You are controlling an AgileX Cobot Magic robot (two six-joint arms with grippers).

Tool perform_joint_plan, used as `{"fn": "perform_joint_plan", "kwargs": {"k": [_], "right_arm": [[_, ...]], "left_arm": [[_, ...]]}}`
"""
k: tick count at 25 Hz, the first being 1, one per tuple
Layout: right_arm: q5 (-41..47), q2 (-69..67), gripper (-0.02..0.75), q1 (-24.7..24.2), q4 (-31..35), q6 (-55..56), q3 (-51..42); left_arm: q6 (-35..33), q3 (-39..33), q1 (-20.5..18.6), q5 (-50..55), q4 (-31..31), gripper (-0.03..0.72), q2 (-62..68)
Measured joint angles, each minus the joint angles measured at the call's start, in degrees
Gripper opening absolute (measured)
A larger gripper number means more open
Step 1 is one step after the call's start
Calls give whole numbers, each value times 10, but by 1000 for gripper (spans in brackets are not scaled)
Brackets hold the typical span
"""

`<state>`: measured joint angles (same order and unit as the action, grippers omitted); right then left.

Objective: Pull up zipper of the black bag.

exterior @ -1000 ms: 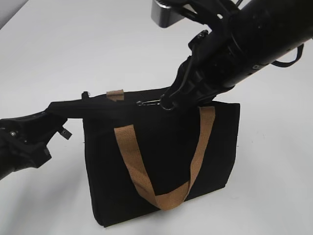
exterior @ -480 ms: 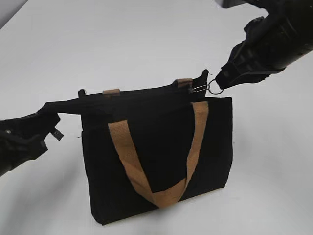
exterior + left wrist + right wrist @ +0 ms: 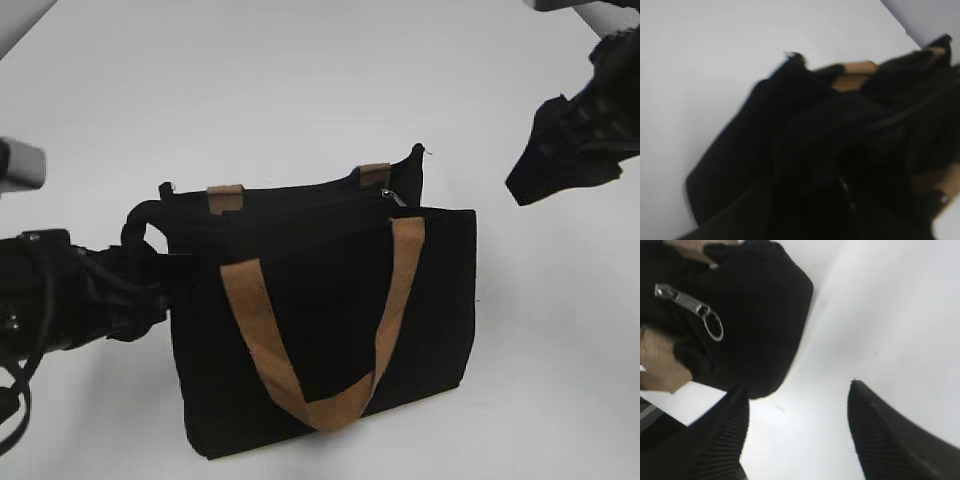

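Resting at the black bag's [image 3: 330, 330] two-o'clock corner, the zipper [image 3: 687, 302] looks fully drawn; right gripper [image 3: 800, 435] spread empty, left gripper [image 3: 150, 290] unreadable.

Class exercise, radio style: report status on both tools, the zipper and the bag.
Right tool open, clear of the bag. Left tool at black bag left end, grip unclear. Zipper pull at right end, free. Nothing obstructing.

Left wrist view blurred, left end effector [image 3: 150, 285] fingertips hidden against black bag [image 3: 330, 330], grip unclear
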<state>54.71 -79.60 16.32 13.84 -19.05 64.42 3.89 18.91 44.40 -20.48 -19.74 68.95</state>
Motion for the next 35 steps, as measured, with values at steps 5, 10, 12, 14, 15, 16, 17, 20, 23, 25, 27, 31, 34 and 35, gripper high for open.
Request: {"fn": "perform_joint_plan", "kwargs": {"k": [5,10,12,14,15,16,17,20,23,25,27,31,34,35], "right_arm": [[96,62,578,0,-75,94,-8],[111,193,582,0,-98,130,-111],[114,266,582,0,-100,142,-172],[121,358,582,0,-100,151,-223],[129,402,582,0,-101,154,-245],[135,445,582,0,-101,156,-262],[142,480,582,0,-102,158,-273],[150,596,582,0,-113,159,-300],[152,702,583,0,-127,160,-320],[152,752,583,0,-131,160,-333],[156,787,583,0,-131,158,-338],[156,800,583,0,-133,141,-340],[147,800,582,0,-133,121,-346],[137,800,583,0,-133,116,-347]], "left_arm": [[0,132,-5,346,66,463,-70],[19,202,-29,628,89,491,-158],[55,206,-39,710,119,492,-212],[99,206,-45,781,169,492,-282],[119,206,-47,817,192,492,-315],[139,206,-48,848,217,492,-349],[156,206,-49,869,242,492,-379],[175,206,-49,897,290,492,-485],[179,207,-49,903,302,491,-595],[179,207,-49,904,309,491,-656],[174,203,-49,908,321,491,-691],[101,151,-54,906,313,491,-680],[77,137,-54,897,306,491,-678],[74,133,-54,882,304,491,-678]]}}
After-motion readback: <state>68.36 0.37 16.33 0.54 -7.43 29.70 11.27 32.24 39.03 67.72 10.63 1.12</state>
